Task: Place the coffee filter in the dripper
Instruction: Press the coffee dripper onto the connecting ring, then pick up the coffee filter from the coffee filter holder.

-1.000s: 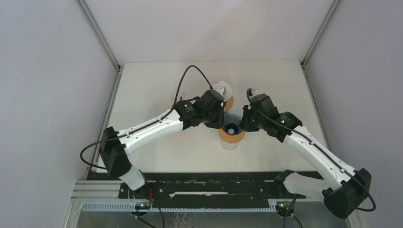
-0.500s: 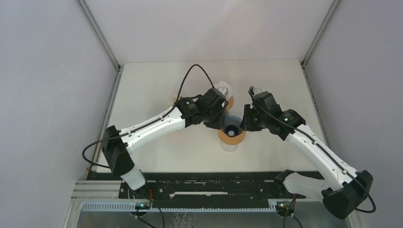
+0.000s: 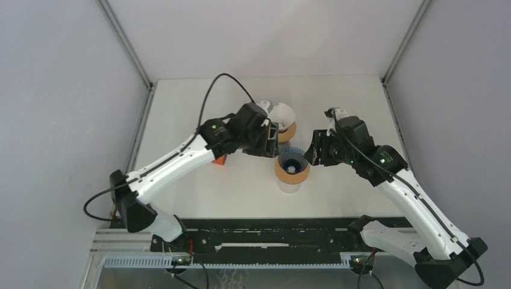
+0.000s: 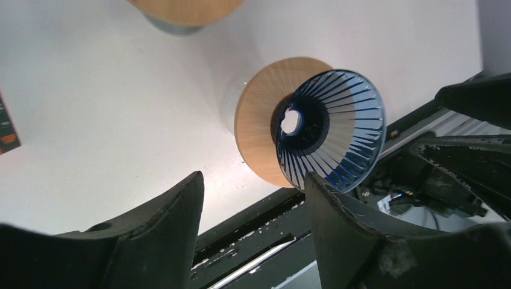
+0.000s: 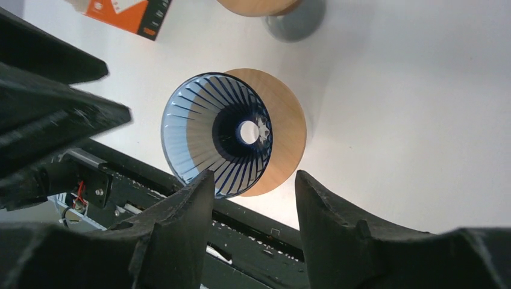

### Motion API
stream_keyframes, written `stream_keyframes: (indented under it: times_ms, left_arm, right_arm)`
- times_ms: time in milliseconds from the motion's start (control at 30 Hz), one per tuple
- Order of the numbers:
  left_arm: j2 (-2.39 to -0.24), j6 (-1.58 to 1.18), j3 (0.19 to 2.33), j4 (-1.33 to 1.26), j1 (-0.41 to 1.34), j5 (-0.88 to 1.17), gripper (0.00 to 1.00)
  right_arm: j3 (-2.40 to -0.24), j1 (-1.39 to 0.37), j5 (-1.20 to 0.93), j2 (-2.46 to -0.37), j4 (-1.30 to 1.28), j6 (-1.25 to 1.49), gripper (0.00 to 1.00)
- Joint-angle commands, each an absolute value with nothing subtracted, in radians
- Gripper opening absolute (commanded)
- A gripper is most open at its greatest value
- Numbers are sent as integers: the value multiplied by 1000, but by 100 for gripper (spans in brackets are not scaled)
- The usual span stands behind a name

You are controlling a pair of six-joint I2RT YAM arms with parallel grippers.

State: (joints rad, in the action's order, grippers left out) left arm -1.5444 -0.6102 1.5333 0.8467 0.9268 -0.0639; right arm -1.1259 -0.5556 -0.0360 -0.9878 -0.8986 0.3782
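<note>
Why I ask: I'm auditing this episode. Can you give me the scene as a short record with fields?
dripper: blue ribbed cone on a wooden collar, upright, mid-table
filter: none visible in the dripper; ribs and bottom hole bare
left gripper: open, empty, beside the dripper
right gripper: open, empty, on the opposite side
behind the dripper: white piece on a second wooden ring
orange packet: upright on the table, near the left arm
</note>
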Motion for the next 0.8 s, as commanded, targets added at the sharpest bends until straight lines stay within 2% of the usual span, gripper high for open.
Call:
stream_keyframes:
  times_ms: [0,267,433,600,767]
  left_arm:
    - [-1409,-604,1509,822,867,-63,67]
    - [-1299,-549,1402,853,702,-116,66]
    - [-1304,-479,1395,904,615,-197,63]
    - [-1352,-419,1388,908,542,-258,56]
    - [-1440,-366,1412,900,520,-309,45]
  right_arm:
    - [-1170,-538,-43,-919,-857,337,61]
    - [-1150,-516,17,-848,-842,291,66]
    - [-1127,-503,31,-828,-844,286,67]
    - [-1092,-499,67,-786,-824,285,68]
    - [-1053,-496,139,-724,-793,284,74]
